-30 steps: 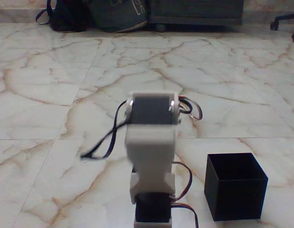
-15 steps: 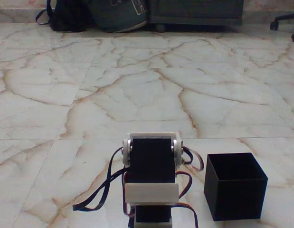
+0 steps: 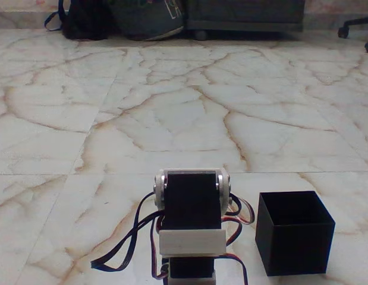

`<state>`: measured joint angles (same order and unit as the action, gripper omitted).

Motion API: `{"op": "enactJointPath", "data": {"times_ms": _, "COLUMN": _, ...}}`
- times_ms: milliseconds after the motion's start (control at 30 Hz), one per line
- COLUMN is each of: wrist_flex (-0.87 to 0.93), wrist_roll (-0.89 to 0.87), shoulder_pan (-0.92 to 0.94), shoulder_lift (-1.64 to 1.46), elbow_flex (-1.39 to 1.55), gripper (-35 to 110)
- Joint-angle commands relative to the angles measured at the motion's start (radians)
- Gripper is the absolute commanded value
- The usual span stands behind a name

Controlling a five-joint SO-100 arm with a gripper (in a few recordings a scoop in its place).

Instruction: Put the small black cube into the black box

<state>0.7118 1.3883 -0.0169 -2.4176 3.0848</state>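
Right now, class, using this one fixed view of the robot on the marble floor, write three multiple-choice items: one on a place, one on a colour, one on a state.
1. Where does the black box stand relative to the arm?
A. to its right
B. to its left
C. on top of it

2. What colour is the plastic framing the arm's servo blocks?
A. red
B. white
C. green

3. How is the box standing?
A. tipped on its side
B. upside down
C. upright, open at the top

Answers: 1 A, the box sits at the lower right of the picture; 2 B, the frames are white; 3 C, its dark inside shows from above.

Fixed view: low behind arm point(image 3: 191, 222), facing forward across marble floor point(image 3: 172, 107).
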Motion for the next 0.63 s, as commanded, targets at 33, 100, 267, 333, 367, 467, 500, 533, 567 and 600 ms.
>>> {"op": "enactJointPath", "data": {"times_ms": 33, "wrist_flex": -0.006, "wrist_roll": 0.008, "shoulder_pan": 0.006, "shoulder_lift": -0.015, "elbow_flex": -0.003, "gripper": 3}}
{"op": "enactJointPath", "data": {"times_ms": 100, "wrist_flex": -0.008, "wrist_roll": 0.008, "shoulder_pan": 0.012, "shoulder_lift": -0.014, "elbow_flex": -0.003, "gripper": 3}}
{"op": "enactJointPath", "data": {"times_ms": 267, "wrist_flex": -0.009, "wrist_roll": 0.008, "shoulder_pan": 0.012, "shoulder_lift": -0.014, "elbow_flex": -0.003, "gripper": 3}}
{"op": "enactJointPath", "data": {"times_ms": 333, "wrist_flex": -0.009, "wrist_roll": 0.008, "shoulder_pan": 0.012, "shoulder_lift": -0.014, "elbow_flex": -0.003, "gripper": 3}}
{"op": "enactJointPath", "data": {"times_ms": 367, "wrist_flex": -0.009, "wrist_roll": 0.009, "shoulder_pan": 0.012, "shoulder_lift": -0.014, "elbow_flex": -0.003, "gripper": 3}}
{"op": "enactJointPath", "data": {"times_ms": 467, "wrist_flex": -0.009, "wrist_roll": 0.009, "shoulder_pan": 0.012, "shoulder_lift": -0.014, "elbow_flex": -0.003, "gripper": 3}}
{"op": "enactJointPath", "data": {"times_ms": 500, "wrist_flex": -0.009, "wrist_roll": 0.008, "shoulder_pan": 0.012, "shoulder_lift": -0.014, "elbow_flex": -0.003, "gripper": 3}}
{"op": "enactJointPath", "data": {"times_ms": 533, "wrist_flex": -0.009, "wrist_roll": 0.009, "shoulder_pan": 0.012, "shoulder_lift": -0.014, "elbow_flex": -0.003, "gripper": 3}}
{"op": "enactJointPath", "data": {"times_ms": 567, "wrist_flex": -0.009, "wrist_roll": 0.009, "shoulder_pan": 0.012, "shoulder_lift": -0.014, "elbow_flex": -0.003, "gripper": 3}}
{"op": "enactJointPath", "data": {"times_ms": 600, "wrist_flex": -0.009, "wrist_roll": 0.009, "shoulder_pan": 0.012, "shoulder_lift": -0.014, "elbow_flex": -0.003, "gripper": 3}}
